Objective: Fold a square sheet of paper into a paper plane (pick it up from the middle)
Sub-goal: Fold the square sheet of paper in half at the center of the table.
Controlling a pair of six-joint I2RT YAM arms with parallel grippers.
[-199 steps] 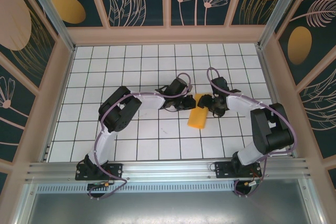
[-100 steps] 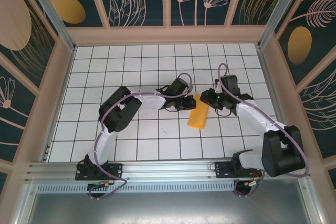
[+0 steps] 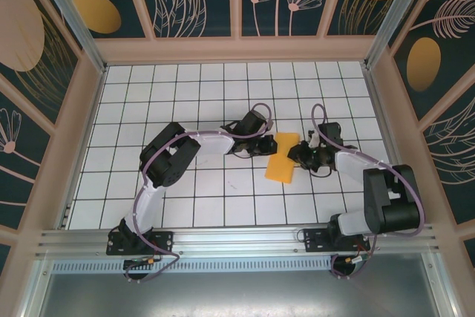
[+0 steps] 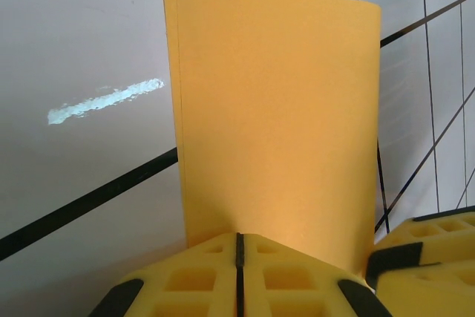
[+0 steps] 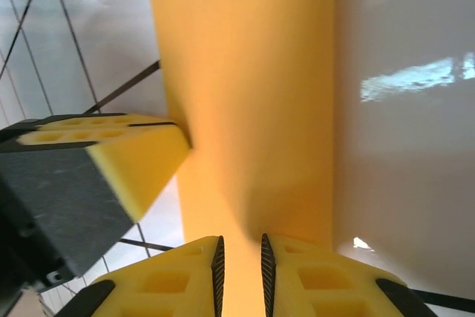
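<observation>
- From the top external view, the sheet of paper (image 3: pixel 280 167), folded into a narrow orange-yellow strip, lay on the white gridded surface (image 3: pixel 223 183) near its middle. The left end effector (image 3: pixel 261 148) was at the strip's upper left edge and the right end effector (image 3: pixel 295 155) at its right edge, so the paper sat between them.
- In the left wrist view, the left end effector (image 4: pixel 239 239) was closed, its pads meeting at a thin seam on the near end of the paper (image 4: pixel 274 109). Two layers showed along the paper's left edge. Whether the tips pinched it or only pressed on it could not be told.
- In the right wrist view, the right end effector (image 5: pixel 239 246) had its jaws nearly together. Orange paper (image 5: pixel 245 72) showed in the slim slot, but a firm clamp could not be confirmed.
</observation>
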